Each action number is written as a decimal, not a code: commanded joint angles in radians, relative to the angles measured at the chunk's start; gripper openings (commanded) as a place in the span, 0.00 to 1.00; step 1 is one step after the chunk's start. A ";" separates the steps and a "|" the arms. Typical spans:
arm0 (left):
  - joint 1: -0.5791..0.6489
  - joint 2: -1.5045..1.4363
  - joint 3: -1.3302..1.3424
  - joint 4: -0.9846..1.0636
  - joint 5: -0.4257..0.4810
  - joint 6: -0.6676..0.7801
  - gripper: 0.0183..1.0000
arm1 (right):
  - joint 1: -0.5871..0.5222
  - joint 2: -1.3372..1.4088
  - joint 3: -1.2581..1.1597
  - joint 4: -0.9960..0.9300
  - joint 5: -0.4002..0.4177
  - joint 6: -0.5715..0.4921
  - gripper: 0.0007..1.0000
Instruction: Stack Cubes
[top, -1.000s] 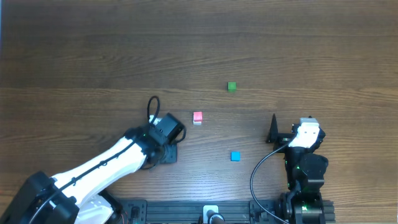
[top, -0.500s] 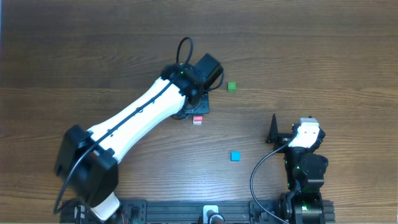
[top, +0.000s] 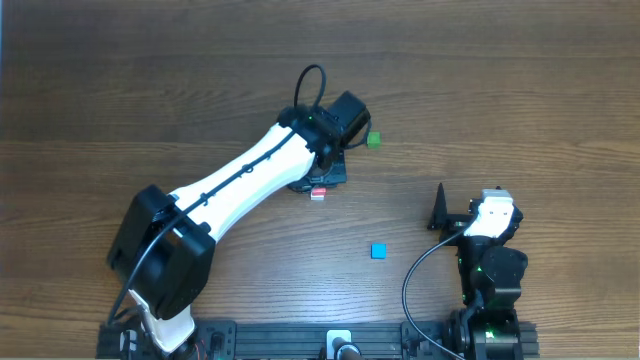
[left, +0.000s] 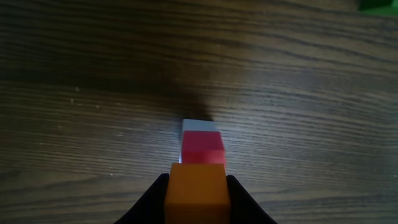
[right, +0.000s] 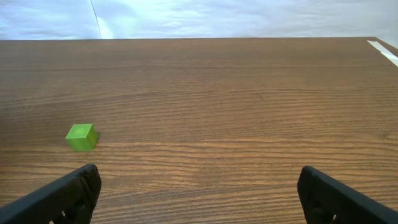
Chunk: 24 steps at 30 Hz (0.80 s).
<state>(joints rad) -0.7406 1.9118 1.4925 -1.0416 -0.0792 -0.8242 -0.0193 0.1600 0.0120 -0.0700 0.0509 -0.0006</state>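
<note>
Claw (left: 196, 180) gripping orange cube (left: 196, 194), near red cube (left: 203, 149)

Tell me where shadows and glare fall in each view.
Left wrist view: a dark shadow pools on the wooden table beside the small red cube, which sits on a white cube; the small orange cube in the left pincer is evenly lit. Right wrist view: the backdrop past the table edge is washed out white. Top view: soft shadow hugs the left arm.
</note>
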 joint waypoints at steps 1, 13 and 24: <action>-0.004 0.012 0.018 0.003 -0.001 -0.015 0.02 | -0.005 -0.004 -0.006 0.000 0.002 0.003 0.99; -0.004 0.051 0.018 0.020 0.008 -0.014 0.02 | -0.005 -0.004 -0.006 0.000 0.002 0.003 0.99; -0.004 0.058 0.018 0.021 0.011 -0.014 0.02 | -0.005 -0.004 -0.006 0.000 0.002 0.003 0.99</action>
<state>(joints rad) -0.7452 1.9575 1.4925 -1.0233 -0.0780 -0.8280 -0.0193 0.1600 0.0120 -0.0700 0.0509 0.0002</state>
